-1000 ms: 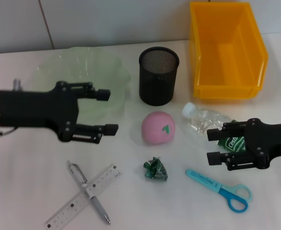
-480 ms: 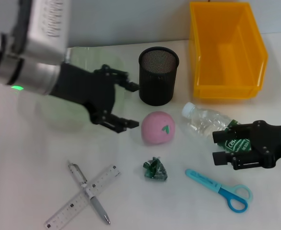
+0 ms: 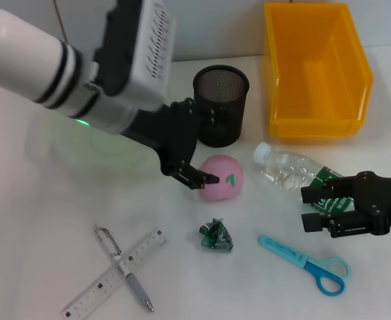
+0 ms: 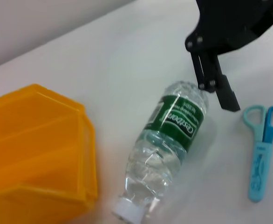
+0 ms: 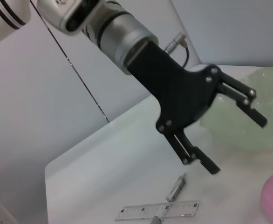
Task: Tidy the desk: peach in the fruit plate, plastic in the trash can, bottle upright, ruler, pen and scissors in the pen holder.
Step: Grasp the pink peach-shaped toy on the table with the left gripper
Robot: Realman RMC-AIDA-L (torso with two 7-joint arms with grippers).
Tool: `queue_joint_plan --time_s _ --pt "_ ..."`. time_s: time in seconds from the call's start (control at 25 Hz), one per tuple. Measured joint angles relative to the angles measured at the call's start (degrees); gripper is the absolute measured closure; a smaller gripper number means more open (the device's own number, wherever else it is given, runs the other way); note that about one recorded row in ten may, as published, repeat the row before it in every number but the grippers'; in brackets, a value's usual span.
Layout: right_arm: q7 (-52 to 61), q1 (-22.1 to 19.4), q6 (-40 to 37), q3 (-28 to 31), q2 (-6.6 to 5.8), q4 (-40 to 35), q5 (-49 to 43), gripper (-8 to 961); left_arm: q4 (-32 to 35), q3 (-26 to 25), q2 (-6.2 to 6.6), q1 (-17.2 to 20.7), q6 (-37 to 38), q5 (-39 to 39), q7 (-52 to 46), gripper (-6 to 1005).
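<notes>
I'm hovering the left gripper (image 3: 194,143), fingers spread, over the peach (image 3: 221,178), lying just right of it.

The pen holder (image 3: 221,114) is black wire mesh, the bin (image 3: 313,70) glossy orange plastic, the bottle (image 3: 292,173) clear crinkled plastic (paper-like green label), the peach (image 3: 223,177) matt pink.

- The pen holder (image 3: 221,115) stands left of the bin (image 3: 315,72).
- In front of the pen holder lies the peach (image 3: 221,178).
- Right of the peach lies the bottle (image 3: 289,172); the scissors (image 3: 305,264) lie in front of it.
- Front-left of the peach, the ruler (image 3: 115,273) and pen (image 3: 124,269) are crossed.
</notes>
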Motion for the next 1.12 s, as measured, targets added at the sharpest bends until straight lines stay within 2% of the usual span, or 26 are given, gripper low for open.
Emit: queue_joint_plan --time_s 0.08,0.16,0.2,0.24,0.4,0.52,1.12 --pt "0.0 0.1 0.0 -0.1 -0.05 0.0 0.0 249 -3.4 6.5 -0.26 -1.4 -6.0 -1.0 0.2 178" --pt "-0.1 0.2 0.1 -0.2 -0.05 -0.2 -0.1 249 -3.4 6.5 -0.26 -1.4 -6.0 -1.0 0.2 178" --pt "-0.1 0.2 0.1 -0.2 -0.05 -0.2 -0.1 249 -4.5 9.9 -0.28 -1.6 -8.8 -1.8 0.1 178" --pt "-0.1 0.2 0.1 -0.2 -0.05 -0.2 -0.1 249 -4.7 10.8 -0.28 -1.6 -9.6 -1.8 0.0 178" --pt "-0.2 0.3 0.1 -0.2 -0.05 -0.2 -0.1 249 -4.8 11.4 -0.29 -1.6 -10.0 -1.9 0.0 179" --pt "-0.2 0.3 0.2 -0.1 -0.04 0.0 -0.1 250 -6.4 14.5 -0.38 -2.4 -13.4 -1.8 -1.8 179" --pt "0.1 1.4 0.5 -0.2 0.04 0.0 -0.1 250 -11.8 14.8 -0.39 -4.8 -16.4 -1.5 -2.9 181"
